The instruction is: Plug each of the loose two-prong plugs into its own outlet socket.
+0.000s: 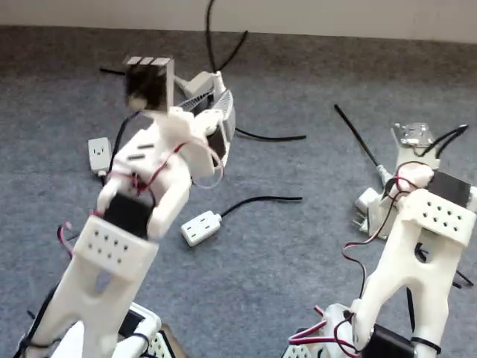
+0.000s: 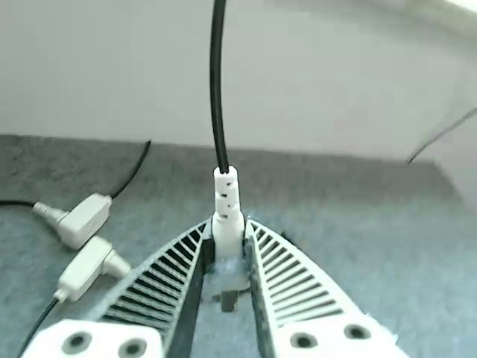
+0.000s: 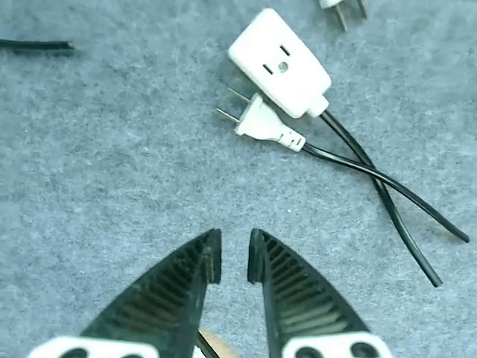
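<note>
Plugging job partly done: a white two-prong plug (image 2: 227, 212) on a black cord (image 2: 218, 89) sits clamped between the ribbed fingers of my left gripper (image 2: 229, 233). The fingers are closed tight on its body, prongs pointing back toward my wrist, cord running up and away. In the high view that gripper (image 1: 212, 112) hangs raised at the far side of the grey carpeted table (image 1: 313, 253), right beside the nearest white socket block (image 1: 201, 227), which lies with a plug in its face. A second white socket block (image 1: 99, 151) lies off by my left arm.

Under my right arm, another white two-prong plug (image 3: 261, 123) lies loose on the carpet just beside a white socket block (image 3: 279, 63), prongs pointing away from it. My right gripper (image 3: 235, 257) hovers near, fingers parted by a narrow gap and holding nothing.

By my reading two plugs are seated already; another is in hand, one waits on the carpet, and the other pairings are left to do.

Cut off at the frame edge is a third plug end (image 3: 344, 11), only its prongs showing. Two white socket blocks (image 2: 83, 218) lie beyond my left fingers, each with a plug in it. In the high view my right arm hides its own gripper.
</note>
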`<state>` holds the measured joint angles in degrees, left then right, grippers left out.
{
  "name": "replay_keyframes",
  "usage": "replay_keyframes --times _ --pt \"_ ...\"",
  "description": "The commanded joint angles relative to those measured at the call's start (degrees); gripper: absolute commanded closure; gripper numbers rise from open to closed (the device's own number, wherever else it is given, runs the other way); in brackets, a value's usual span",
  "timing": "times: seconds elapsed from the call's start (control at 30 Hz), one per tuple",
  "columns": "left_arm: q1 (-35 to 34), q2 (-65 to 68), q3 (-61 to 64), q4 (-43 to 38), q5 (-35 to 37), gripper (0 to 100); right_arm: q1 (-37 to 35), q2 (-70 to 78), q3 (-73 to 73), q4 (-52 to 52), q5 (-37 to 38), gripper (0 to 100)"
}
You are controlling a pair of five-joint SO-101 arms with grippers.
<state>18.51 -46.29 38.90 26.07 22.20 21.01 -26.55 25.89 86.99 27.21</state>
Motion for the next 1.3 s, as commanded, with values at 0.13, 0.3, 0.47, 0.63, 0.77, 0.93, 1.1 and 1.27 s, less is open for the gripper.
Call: replay_keyframes --times 0.13,0.3,0.47,0.63,0.77,0.93,1.1,1.27 --pt "-0.31 -19.38 21.32 -15.12 11.52 99 -7.60 -0.48 0.48 -2.59 0.18 92.2" --pt "-0.31 -28.00 28.53 -15.12 33.41 99 -14.20 -0.48 0.13 -2.24 -5.36 92.2" --pt "-0.22 -36.00 37.67 -15.21 52.31 99 -23.08 -0.57 -0.13 -1.98 -9.93 92.3" --pt "-0.40 -43.38 46.20 -21.01 64.09 99 -31.25 -0.57 -4.26 0.31 -15.30 98.5" --pt "1.98 -47.25 52.26 -27.60 64.00 99 -38.55 -0.04 -13.32 7.60 -17.41 99.2" --pt "6.81 -50.42 56.04 -28.92 63.91 99 -48.04 0.04 -23.52 12.53 -21.19 99.2" --pt "9.45 -52.09 57.54 -28.31 63.91 99 -52.62 1.10 -26.33 12.70 -21.19 99.2" --pt "9.89 -53.76 58.07 -28.22 63.91 99 -52.53 8.75 -27.56 12.35 -21.19 99.2"
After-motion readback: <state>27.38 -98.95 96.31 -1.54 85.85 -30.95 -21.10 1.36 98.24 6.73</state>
